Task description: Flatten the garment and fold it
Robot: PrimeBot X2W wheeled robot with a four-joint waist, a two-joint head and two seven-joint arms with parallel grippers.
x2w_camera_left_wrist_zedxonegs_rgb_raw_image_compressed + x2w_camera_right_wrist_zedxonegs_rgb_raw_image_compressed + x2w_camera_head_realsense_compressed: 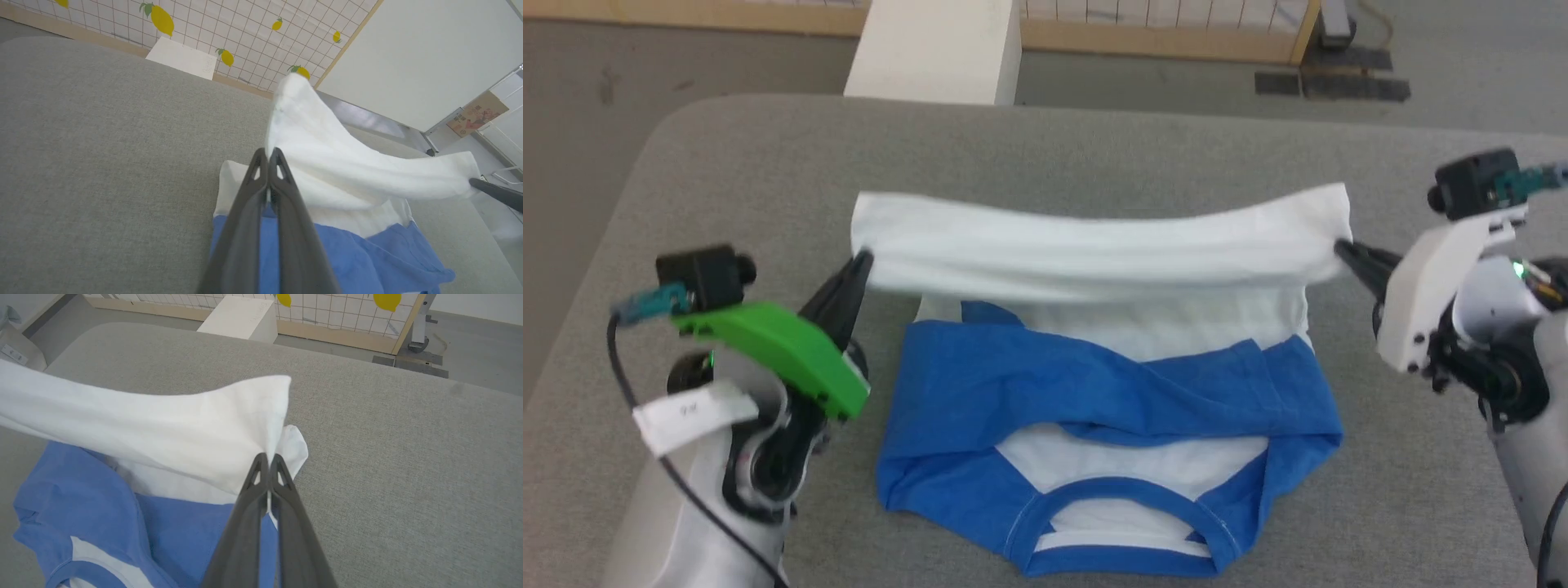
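The shirt [1094,392] lies centre frame on the grey pad [768,180], blue collar nearest, blue sleeves crossed over its white body. The left claw [862,263] and right claw [1342,249] each pinch a corner of the raised white hem. A white block [935,49] stands behind, top centre. The writing on the arm tag [690,412] is unreadable.

Bright, even, diffuse light. The garment [1111,392] carries a soft shadow just below its lifted white edge, which looks slightly blurred and washed out in the head view. Around the garment, both wrist views bow the table [102,143] at its edges.
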